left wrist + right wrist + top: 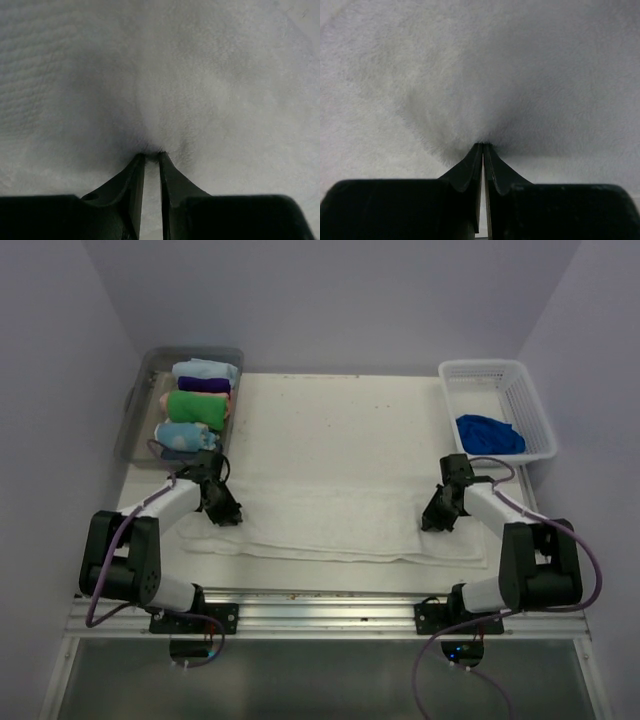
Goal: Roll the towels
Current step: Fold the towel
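The white towel [330,515] lies spread flat across the near half of the table. My left gripper [226,512] presses down on its left end, and the left wrist view shows the left gripper [152,154] slightly open at a pinch of white towel [165,75] that puckers toward the tips. My right gripper [437,521] is on the towel's right end. In the right wrist view the right gripper [483,145] is shut, with white towel [485,65] gathered at its tips. The royal blue towel [489,433] lies crumpled in the white basket [530,390].
A clear bin [137,410] at the back left holds several rolled towels, among them a bright green one [198,406] and a pale blue dotted one [184,435]. A metal rail [320,600] runs along the table's near edge.
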Available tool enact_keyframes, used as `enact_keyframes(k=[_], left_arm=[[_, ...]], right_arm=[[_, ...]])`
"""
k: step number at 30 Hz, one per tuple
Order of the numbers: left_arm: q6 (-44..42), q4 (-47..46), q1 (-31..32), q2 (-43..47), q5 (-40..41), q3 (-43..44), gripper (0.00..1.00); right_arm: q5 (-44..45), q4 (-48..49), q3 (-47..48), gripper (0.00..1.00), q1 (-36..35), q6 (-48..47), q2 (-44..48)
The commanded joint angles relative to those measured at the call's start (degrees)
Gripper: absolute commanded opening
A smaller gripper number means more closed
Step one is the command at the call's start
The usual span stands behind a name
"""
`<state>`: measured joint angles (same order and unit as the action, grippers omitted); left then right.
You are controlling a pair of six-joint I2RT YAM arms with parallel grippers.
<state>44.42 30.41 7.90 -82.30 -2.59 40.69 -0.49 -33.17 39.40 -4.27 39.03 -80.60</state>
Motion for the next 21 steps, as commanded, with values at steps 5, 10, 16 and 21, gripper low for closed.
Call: enact_keyframes(k=[5,10,16,21], left_arm=[[-1.53,-1.77,-0.96,-5.33,5.57,6.94,0.22],[-2.94,6.57,-3.41,2.05,8.48,13.01,0.28],[-3.81,13.62,-14.72,10.22,7.34,6.18,0.52],[-2.33,11.61,-17.83,9.98,4.18,1.16,0.56]], right_arm=[[3.04,5.14,7.96,0.08,-0.82,-1.14,-10.11],[3.30,2.32,12.10,0.11,-1.96,-2.20,-6.07],[4.01,-0.49,12.55,0.20,-2.49,-3.95,0.87],[4.71,-2.16,11.58,0.22,-2.49,-5.54,2.72]])
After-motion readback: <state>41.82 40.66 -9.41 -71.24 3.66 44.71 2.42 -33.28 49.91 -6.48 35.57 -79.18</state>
